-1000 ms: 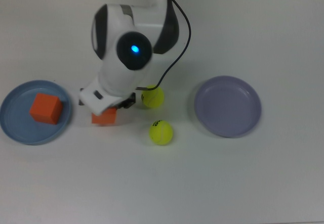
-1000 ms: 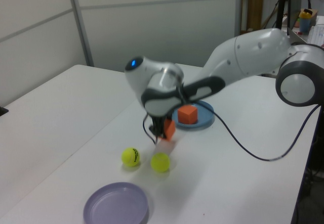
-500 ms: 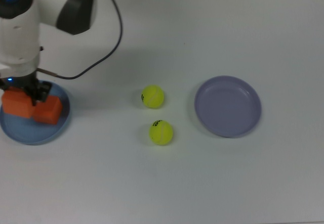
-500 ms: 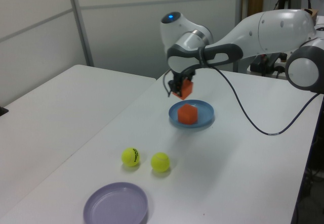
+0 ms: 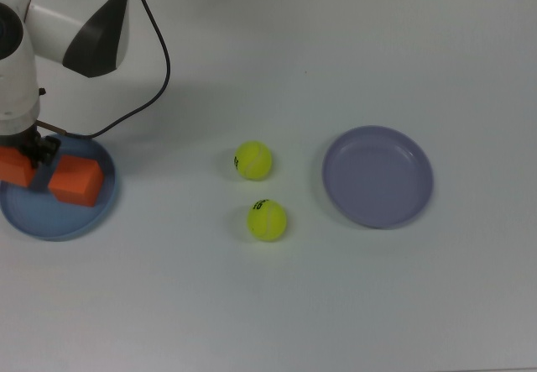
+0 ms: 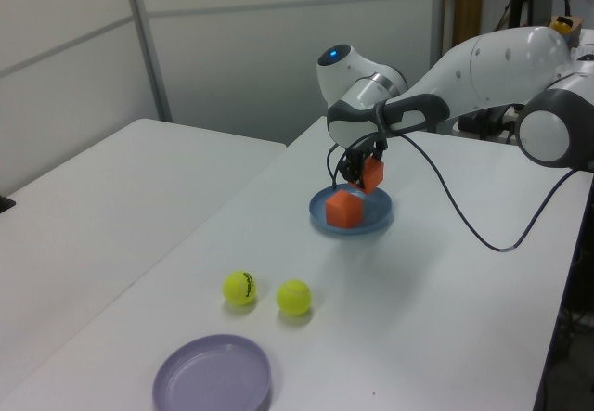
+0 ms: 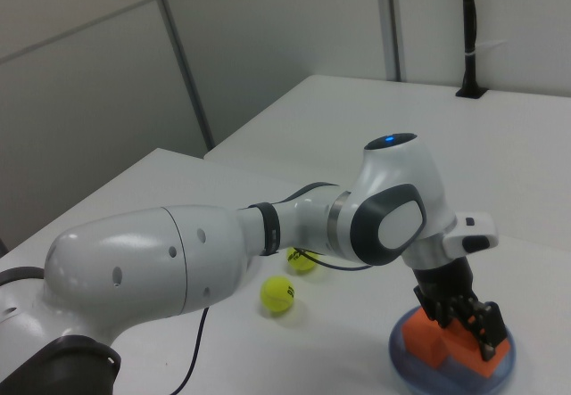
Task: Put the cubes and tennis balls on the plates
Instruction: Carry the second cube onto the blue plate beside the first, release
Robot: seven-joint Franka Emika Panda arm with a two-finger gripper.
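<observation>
My gripper is shut on an orange cube and holds it low over the light blue plate. In the top view this cube is at the blue plate's left edge. The second orange cube rests on the same plate, right beside the held one. Two yellow-green tennis balls lie on the table mid-scene. The lavender plate stands bare at the top view's right. In the right view the fingers reach down around the held cube.
The arm's white body and its black cable hang over the top view's upper left. The white table runs out of the top view at the left and right. Wall panels stand behind the table in the left view.
The gripper has carried its cube lower and further across the blue plate, toward the top view's left. Balls, lavender plate and the resting cube have stayed put.
</observation>
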